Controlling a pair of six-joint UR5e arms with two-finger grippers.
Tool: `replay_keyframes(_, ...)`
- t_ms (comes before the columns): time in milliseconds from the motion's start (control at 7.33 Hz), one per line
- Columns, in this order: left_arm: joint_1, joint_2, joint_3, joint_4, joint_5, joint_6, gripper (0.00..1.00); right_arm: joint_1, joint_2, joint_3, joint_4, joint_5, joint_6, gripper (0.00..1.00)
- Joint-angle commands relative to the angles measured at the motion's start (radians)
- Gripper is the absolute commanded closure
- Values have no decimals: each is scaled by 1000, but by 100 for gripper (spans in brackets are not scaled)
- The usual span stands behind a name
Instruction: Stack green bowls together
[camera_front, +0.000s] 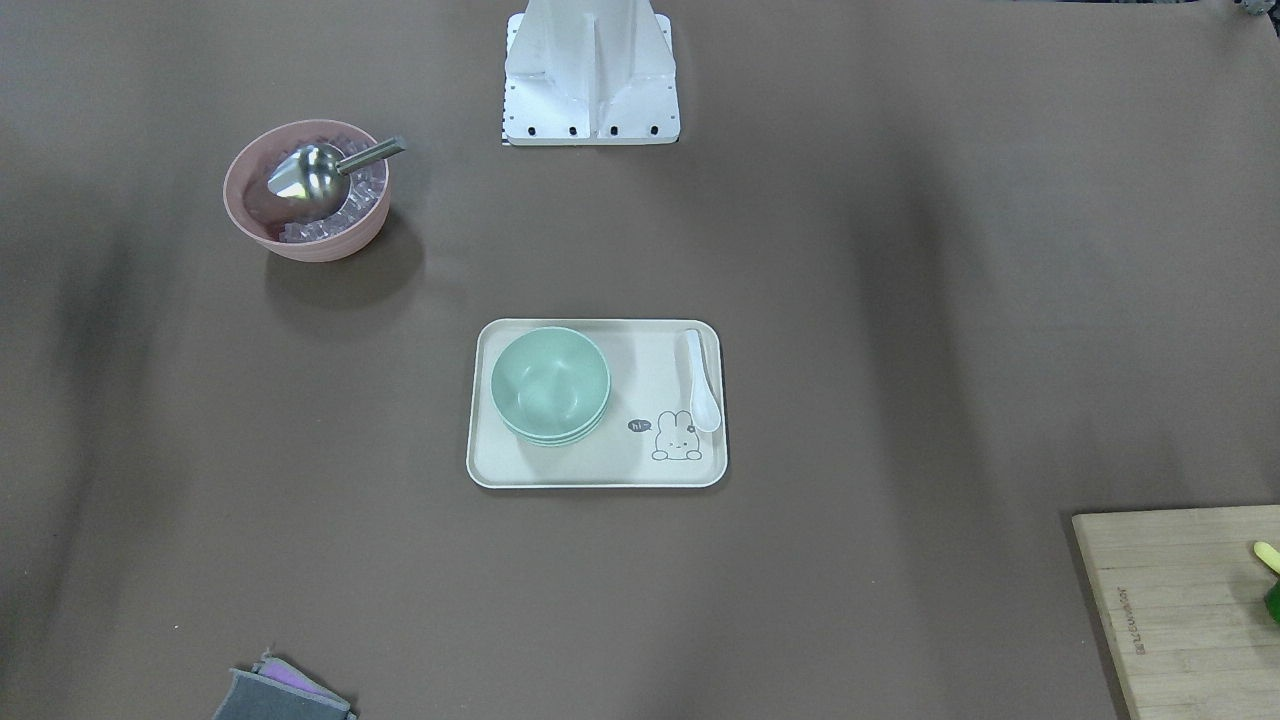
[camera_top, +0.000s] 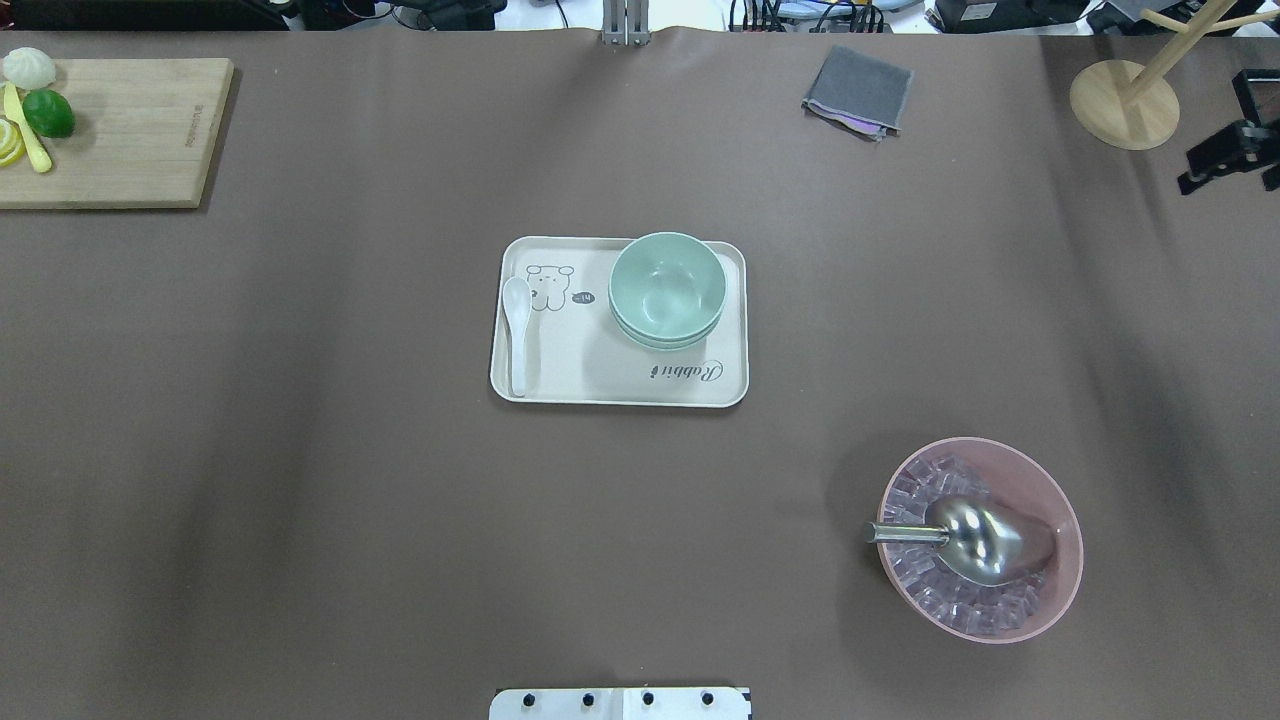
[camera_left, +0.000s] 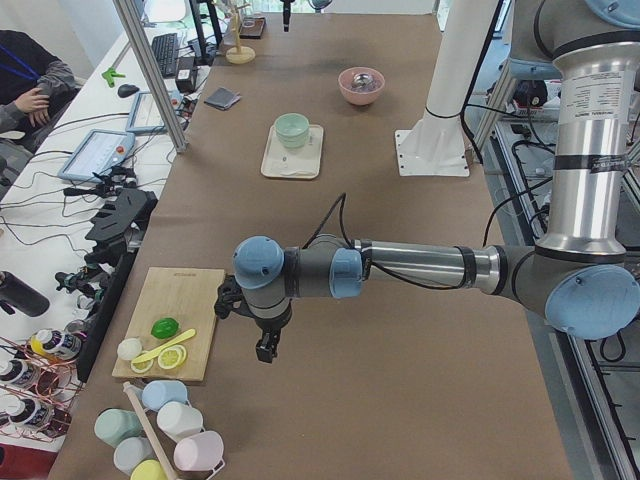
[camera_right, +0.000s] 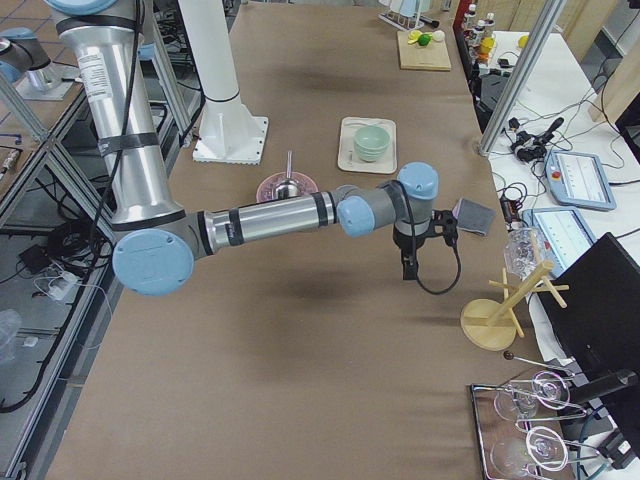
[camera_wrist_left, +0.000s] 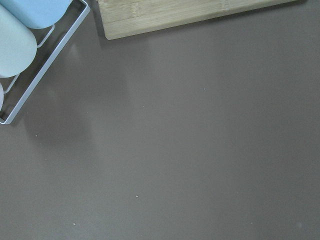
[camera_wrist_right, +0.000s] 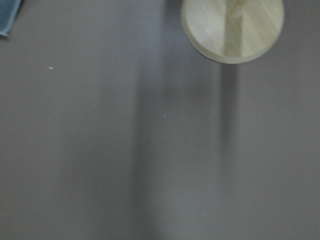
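Across the whole desk lies a matte brown cover (camera_top: 300, 450), faintly rippled and streaked with soft shadow; beyond its far edge runs a cluttered white bench (camera_left: 30, 255). At the desk's centre rests a cream tray (camera_top: 600, 385) with rounded corners and a printed rabbit (camera_front: 675, 438). On it sit the green bowls (camera_top: 667, 290) — smooth, pale mint, nested into one stack — with a glossy white spoon (camera_top: 517, 330) lying along the tray's opposite side. Nearer the robot's edge, toward the right end, a pink bowl (camera_top: 1065, 590) holds clear ice cubes (camera_top: 925, 590) and a shiny metal scoop (camera_top: 990, 540). A wooden cutting board (camera_top: 130, 140) fills the far left corner, a round-based wooden stand (camera_top: 1123, 105) the far right. The left gripper (camera_left: 266, 350) hangs beside the board, the right gripper (camera_right: 408, 268) near the stand — whether either's jaws are spread or pressed together cannot be told.
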Motion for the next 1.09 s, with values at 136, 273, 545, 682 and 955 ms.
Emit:
replay_keyframes(136, -1, 2, 96, -81, 1, -3, 1, 198, -209, -12, 12, 12, -274, 0)
replay_keyframes(273, -2, 13, 102, -95, -1, 0, 1, 205, -229, -6, 14, -7, -276, 0)
replay_keyframes(545, -1, 2, 81, -97, -1, 10, 1, 205, -211, 3, 6, -14, -275, 0)
replay_keyframes(682, -3, 17, -6, -96, 1, 10, 1, 203, -199, 13, 5, -14, -268, 0)
replay_keyframes(955, -5, 43, -39, -97, -1, 10, 1, 199, -202, 16, 11, -12, -264, 0)
